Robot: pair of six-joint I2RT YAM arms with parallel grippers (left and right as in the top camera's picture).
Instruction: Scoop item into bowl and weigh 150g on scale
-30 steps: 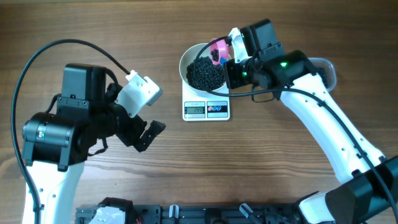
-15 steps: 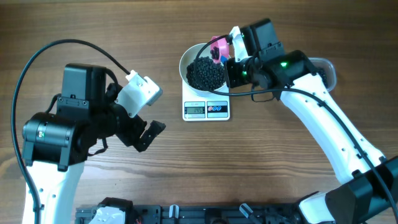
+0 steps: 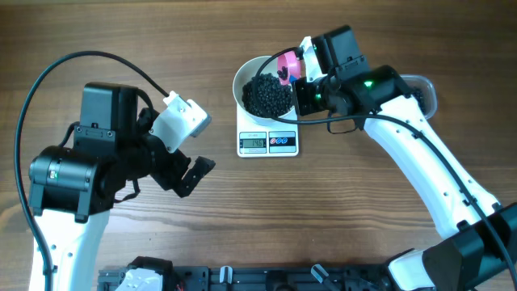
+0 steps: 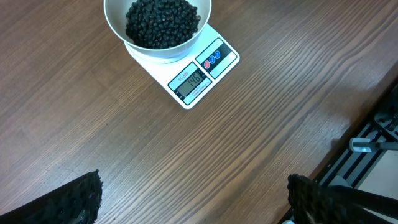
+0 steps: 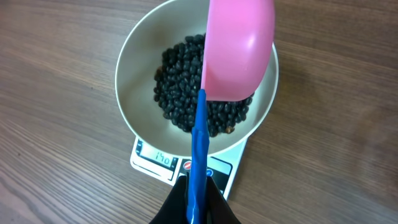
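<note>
far centre of table [image 3: 242, 226]: scale [image 3: 268, 143] bearing bowl [image 3: 237, 81] of black pellets [image 3: 266, 95]; pink scoop [image 3: 286, 61], pinched in right hand [image 5: 198, 199], tipped over bowl; weight likely nearing target. left hand [image 4: 193, 202] spread, idle.

Overhead: bright, even, diffuse light fr above. Desk [image 3: 363, 226] grain sharp, only faint soft shadows by the arms, no harsh glare. White bowl [image 3: 237, 85] rim nearly blown out.

Left wrist: sharp mid-frame, scale [image 4: 200, 71] digits legible. Pale sheen on desk at right. Left gripper [image 4: 193, 190] fingertips [image 4: 78, 199] dark & soft-focus in btm corners.

Right wrist: dimmer, warmer. Scoop [image 5: 239, 50] has soft highlight, its handle [image 5: 199, 155] blurs close to lens. Soft shadow on desk right of bowl.
</note>
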